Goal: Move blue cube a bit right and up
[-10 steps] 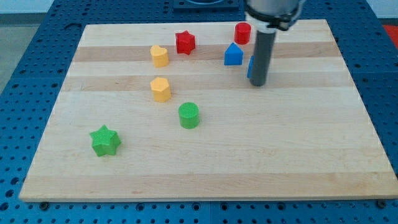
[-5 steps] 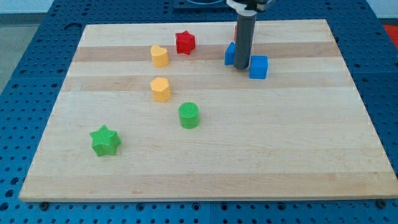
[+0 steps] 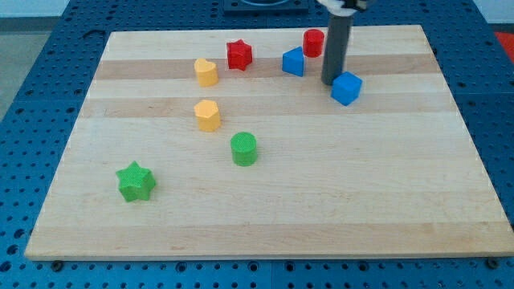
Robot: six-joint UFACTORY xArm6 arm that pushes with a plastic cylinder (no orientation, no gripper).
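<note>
A pale wooden board (image 3: 321, 201) lies on a blue pegboard table (image 3: 32, 120) and fills most of the view. The dark rod (image 3: 336, 44) comes down from the view's top, right of centre, and my tip (image 3: 331, 83) rests on the board in its upper right part. There is no claw on this arm, only the rod, so nothing is spread or pinched.

The blue cube (image 3: 347, 88) sits just beside my tip, at its lower right, turned a little askew; they look to be touching, though I cannot tell for sure. A second blue block (image 3: 294, 62), with a pointed top like a small house, stands to the left of the rod and apart from it. A red cylinder (image 3: 312, 42) stands just behind the rod near the board's top edge.

Further left are a red star (image 3: 239, 54) and a yellow heart-like block (image 3: 206, 72). Below that one stands another yellow block (image 3: 208, 116), then a green cylinder (image 3: 244, 149), and a green star (image 3: 136, 181) near the lower left.
</note>
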